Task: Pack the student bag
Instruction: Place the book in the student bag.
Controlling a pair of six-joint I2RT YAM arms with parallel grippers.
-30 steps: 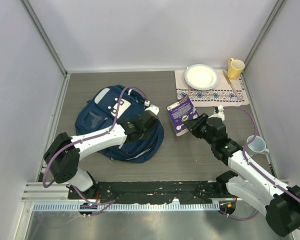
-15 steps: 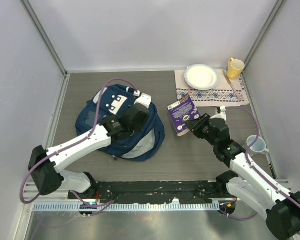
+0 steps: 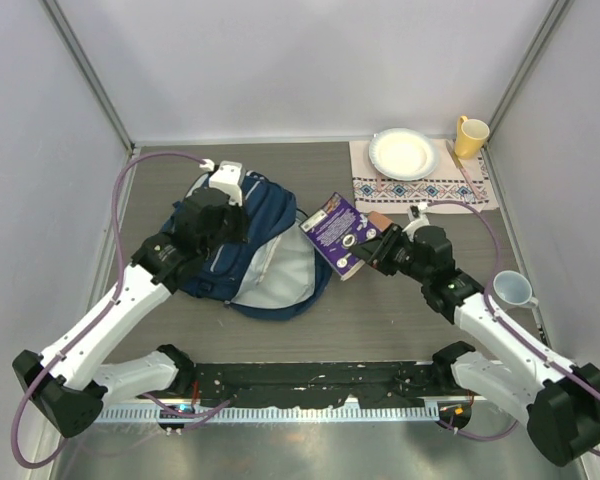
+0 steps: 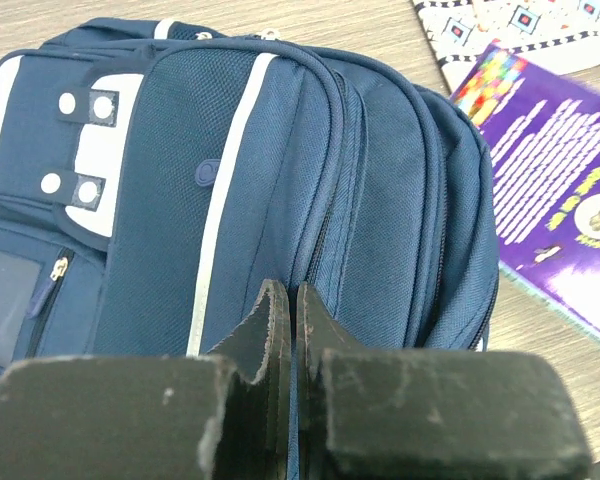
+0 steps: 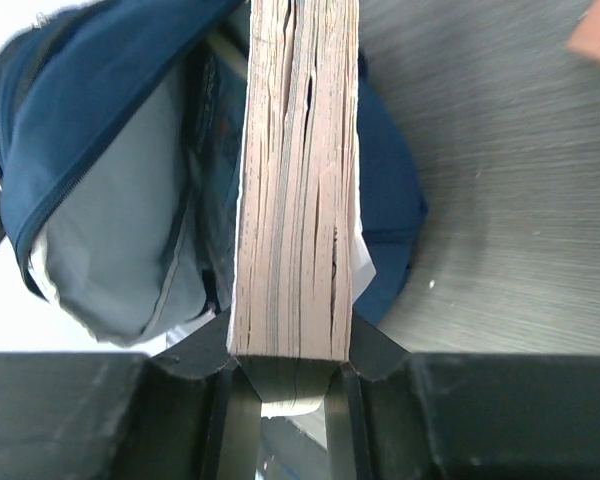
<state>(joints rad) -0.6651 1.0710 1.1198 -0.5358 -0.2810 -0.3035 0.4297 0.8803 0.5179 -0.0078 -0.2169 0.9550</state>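
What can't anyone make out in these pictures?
Inside the student bag: top view shows only grey lining at its mouth; its own flap hides the rest.
What the shut left gripper pinches, if anything: left wrist view, its own fingers cover the spot.
The purple book: title too small from the top, blurred in the left wrist view; right wrist view shows only page edges in the right gripper.

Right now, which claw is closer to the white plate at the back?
Right. The right gripper, clamped on the purple book, sits slightly toward the arms from the plate and to its left. The left gripper pinches the student bag, much farther to the left.
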